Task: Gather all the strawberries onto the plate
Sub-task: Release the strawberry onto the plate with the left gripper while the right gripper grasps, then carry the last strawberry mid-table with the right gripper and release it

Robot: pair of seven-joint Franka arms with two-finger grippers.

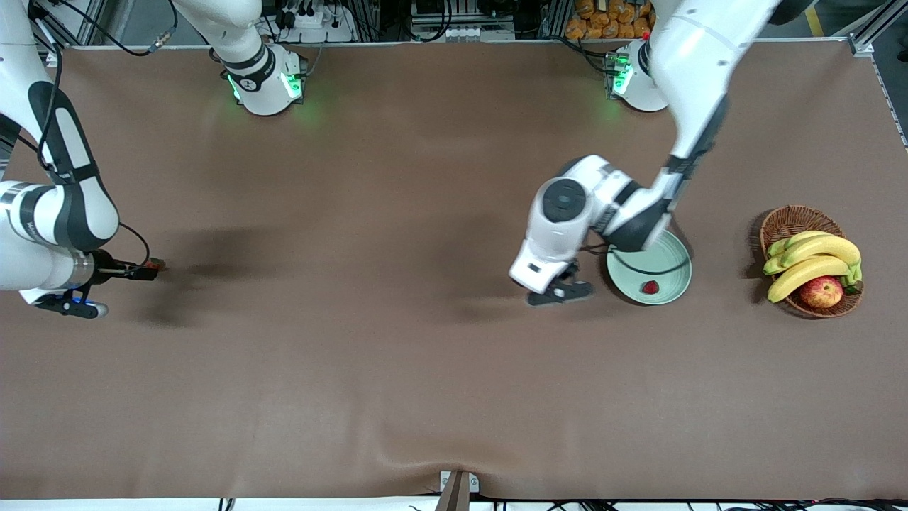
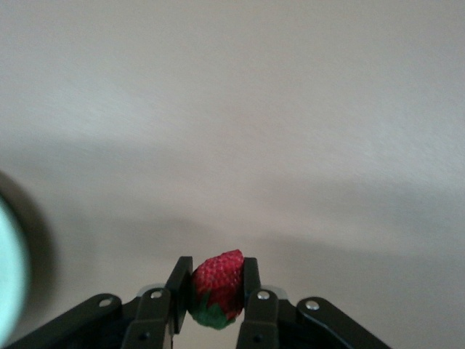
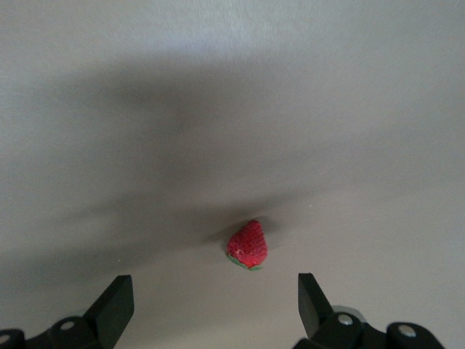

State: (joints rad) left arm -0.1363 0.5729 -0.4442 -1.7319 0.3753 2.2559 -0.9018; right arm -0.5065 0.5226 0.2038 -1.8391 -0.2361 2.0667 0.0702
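The pale green plate (image 1: 672,257) lies toward the left arm's end of the table with one strawberry (image 1: 650,287) in it. My left gripper (image 1: 560,291) is low over the table beside the plate, on the side toward the right arm's end. It is shut on a second strawberry (image 2: 218,282); in the left wrist view my left gripper (image 2: 216,270) pinches that berry, and the plate's rim (image 2: 9,269) shows at the edge. A third strawberry (image 3: 248,245) (image 1: 157,266) lies on the table at the right arm's end, just ahead of my right gripper (image 3: 214,291) (image 1: 142,270), which is open.
A brown wicker basket (image 1: 786,221) with bananas (image 1: 816,259) and a red-yellow apple (image 1: 821,291) stands past the plate at the left arm's end. The left arm's forearm hangs over part of the plate.
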